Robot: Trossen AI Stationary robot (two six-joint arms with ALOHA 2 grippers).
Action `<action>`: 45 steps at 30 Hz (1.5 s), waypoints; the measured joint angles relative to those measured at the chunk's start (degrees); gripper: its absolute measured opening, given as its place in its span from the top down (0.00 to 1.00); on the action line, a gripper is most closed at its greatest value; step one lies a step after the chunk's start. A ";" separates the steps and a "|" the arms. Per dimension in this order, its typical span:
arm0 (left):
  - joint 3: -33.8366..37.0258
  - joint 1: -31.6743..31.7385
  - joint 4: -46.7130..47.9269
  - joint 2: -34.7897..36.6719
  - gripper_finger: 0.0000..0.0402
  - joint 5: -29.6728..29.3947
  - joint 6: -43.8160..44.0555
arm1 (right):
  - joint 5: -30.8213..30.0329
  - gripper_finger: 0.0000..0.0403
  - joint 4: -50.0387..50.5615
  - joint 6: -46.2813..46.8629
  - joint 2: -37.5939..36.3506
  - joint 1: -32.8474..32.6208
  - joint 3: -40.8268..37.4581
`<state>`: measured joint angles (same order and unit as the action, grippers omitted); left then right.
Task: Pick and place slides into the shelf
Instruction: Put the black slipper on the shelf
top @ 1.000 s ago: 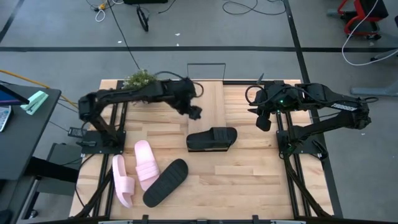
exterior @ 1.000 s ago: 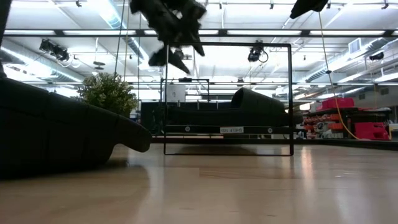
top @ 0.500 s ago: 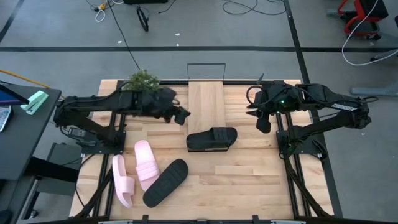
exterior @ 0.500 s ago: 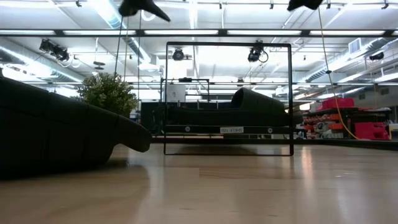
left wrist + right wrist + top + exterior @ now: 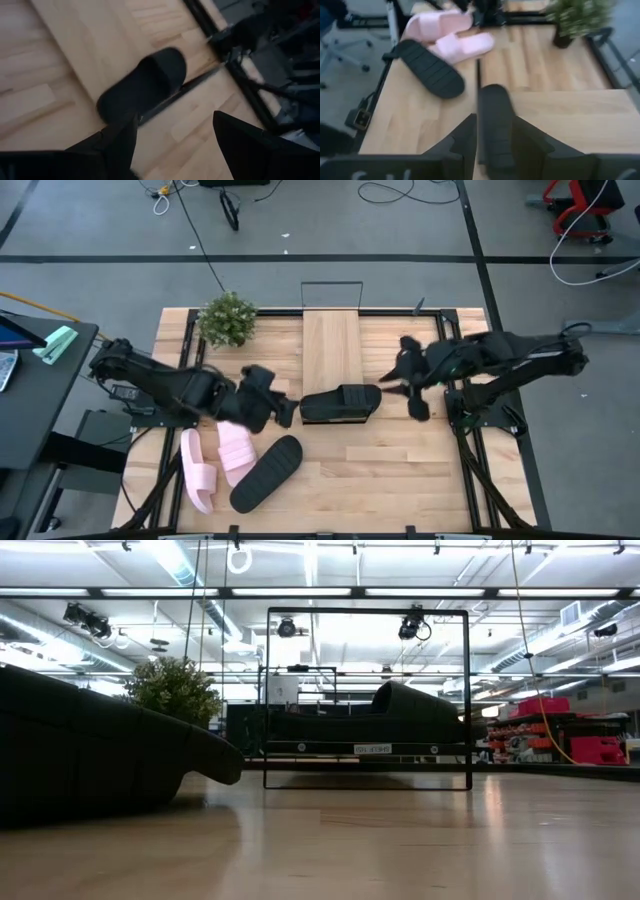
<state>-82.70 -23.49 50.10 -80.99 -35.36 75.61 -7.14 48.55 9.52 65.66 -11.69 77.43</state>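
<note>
So right now both arms are passing high over the desk, near the black slide (image 5: 340, 403) that sits across the near end of the shelf (image 5: 331, 345), roughly mid-desk. The shelf itself runs from the far edge of the desk toward the middle, and only that one slide is at it.

The left claw (image 5: 282, 410) is high up beside the slide's heel end, jaws spread and nothing in them; its wrist view shows the slide between the two dark fingers. The right claw (image 5: 410, 388) is near the toe end. It's carrying nothing, but I can't tell how far apart its fingers are.

The other three are still waiting near the front left corner of the desk: two pink slides (image 5: 232, 445) lying side by side, and a second black slide (image 5: 266, 473) lying sole-up next to them.

My read: this step is heading over to the slides still waiting at the front left. The next move probably needs the left claw to drop down over a pink slide's edge and pinch it.
</note>
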 joint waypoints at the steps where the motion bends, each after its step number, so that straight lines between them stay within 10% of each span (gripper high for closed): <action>1: -0.04 -0.99 0.02 -0.12 0.35 -0.59 0.42 | -0.21 0.72 -0.45 0.49 1.10 -1.27 0.00; 23: -0.13 -24.21 16.75 -0.50 0.35 -3.46 5.14 | -9.29 0.79 -28.45 21.43 24.08 -20.19 0.03; 45: -0.13 -38.18 21.22 -12.50 0.35 -3.97 25.75 | -15.61 0.77 -10.67 11.29 48.02 -25.21 29.66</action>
<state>-82.83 -61.67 71.32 -93.50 -39.33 101.36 -22.75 37.88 20.81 113.68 -36.91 107.09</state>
